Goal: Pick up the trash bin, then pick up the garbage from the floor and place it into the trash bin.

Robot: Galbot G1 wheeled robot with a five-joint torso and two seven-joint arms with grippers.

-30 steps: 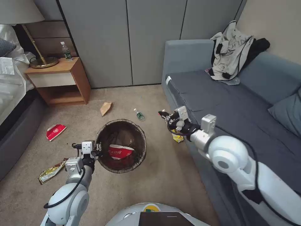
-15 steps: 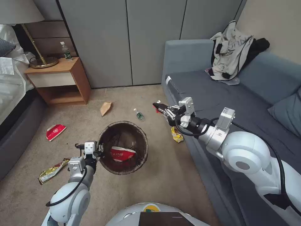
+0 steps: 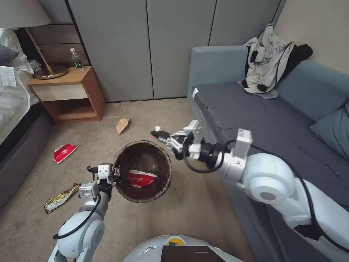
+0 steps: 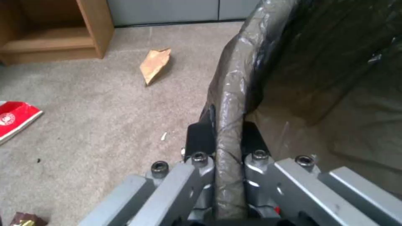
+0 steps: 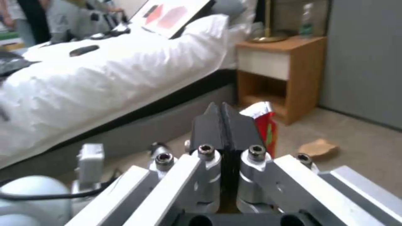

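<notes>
The trash bin (image 3: 160, 182), lined with a dark bag, hangs just above the carpet, and my left gripper (image 3: 115, 175) is shut on its near-left rim (image 4: 229, 103). A red-and-white carton (image 3: 141, 178) lies inside it. My right gripper (image 3: 157, 133) hovers at the bin's far-right edge, shut on a small red wrapper (image 5: 264, 124). More garbage lies on the floor: a red carton (image 3: 64, 153), a gold wrapper (image 3: 60, 198) and a brown paper bag (image 3: 122, 125), the bag and the carton also in the left wrist view.
A grey sofa (image 3: 276, 123) with clothing (image 3: 271, 58) on it runs along the right. The wooden nightstand (image 3: 69, 94) carries a lamp and a bottle (image 3: 76, 59). A bed (image 3: 14, 109) borders the left. Open carpet lies in front of the bin.
My right arm has swung left from beside the sofa, carrying the red wrapper to the bin's far edge. The left arm nudged the bin slightly right, then held still.
</notes>
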